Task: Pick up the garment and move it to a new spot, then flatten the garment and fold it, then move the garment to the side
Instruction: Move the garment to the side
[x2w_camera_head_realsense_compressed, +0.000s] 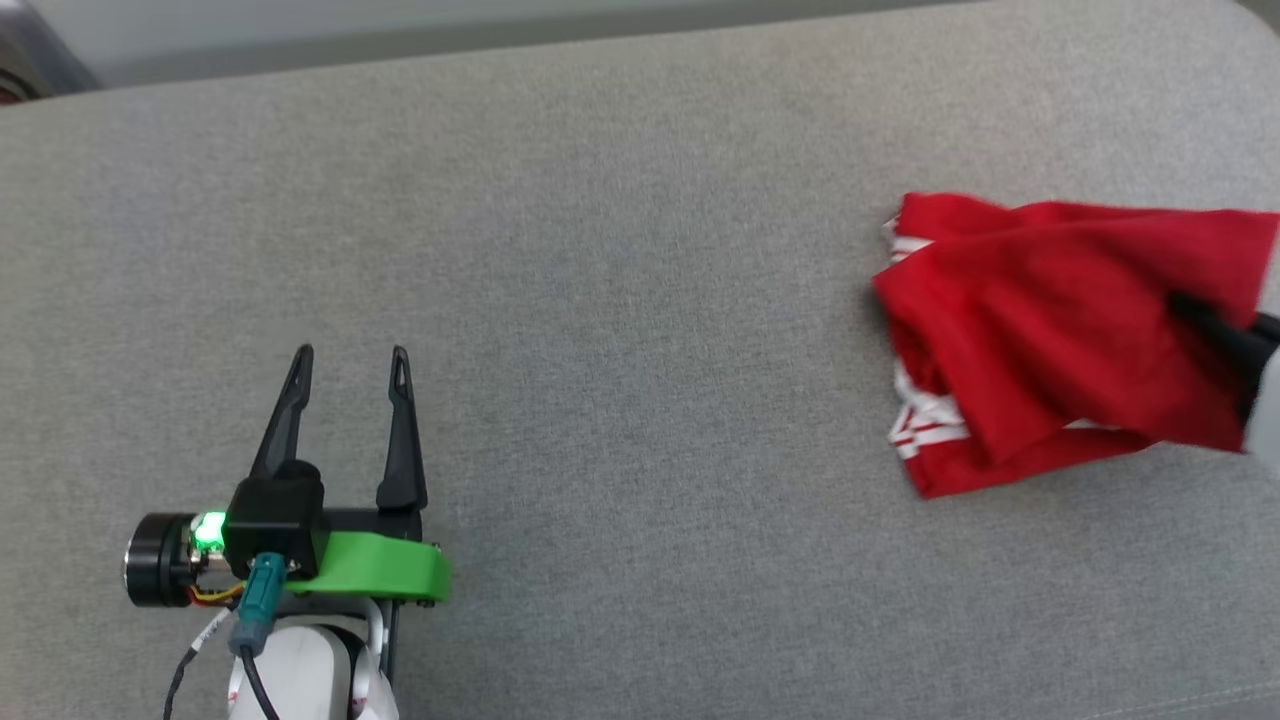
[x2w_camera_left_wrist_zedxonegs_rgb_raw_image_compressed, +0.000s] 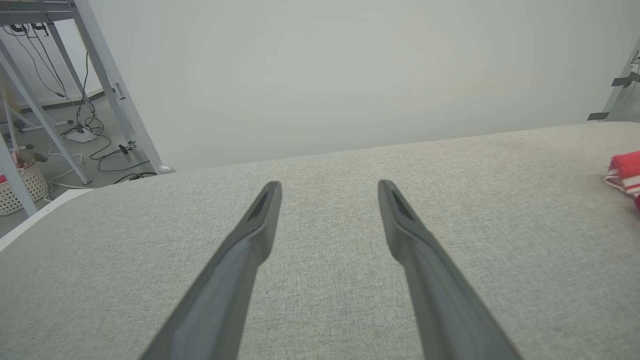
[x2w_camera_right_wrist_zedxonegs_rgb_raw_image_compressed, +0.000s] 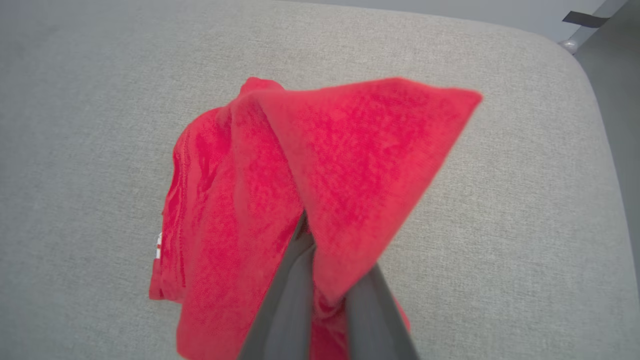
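Observation:
The red garment (x2w_camera_head_realsense_compressed: 1050, 340) hangs bunched at the right edge of the head view, with white-and-red striped trim showing at its left and lower folds. My right gripper (x2w_camera_head_realsense_compressed: 1215, 325) is shut on the garment's cloth; the right wrist view has the red fabric (x2w_camera_right_wrist_zedxonegs_rgb_raw_image_compressed: 320, 190) draped over both dark fingers (x2w_camera_right_wrist_zedxonegs_rgb_raw_image_compressed: 287, 305), its lower part trailing on the surface. My left gripper (x2w_camera_head_realsense_compressed: 350, 365) rests at the lower left of the head view, open, nothing between its fingers (x2w_camera_left_wrist_zedxonegs_rgb_raw_image_compressed: 250, 245). A corner of the garment (x2w_camera_left_wrist_zedxonegs_rgb_raw_image_compressed: 625, 172) peeks in at the far right of the left wrist view.
A grey fabric-covered table (x2w_camera_head_realsense_compressed: 620, 300) spans the scene; its rounded far-right corner (x2w_camera_right_wrist_zedxonegs_rgb_raw_image_compressed: 575, 65) is close to the garment. Beyond the far edge are a metal frame leg (x2w_camera_left_wrist_zedxonegs_rgb_raw_image_compressed: 107, 85), cables on the floor (x2w_camera_left_wrist_zedxonegs_rgb_raw_image_compressed: 100, 145) and a wicker basket (x2w_camera_left_wrist_zedxonegs_rgb_raw_image_compressed: 20, 190).

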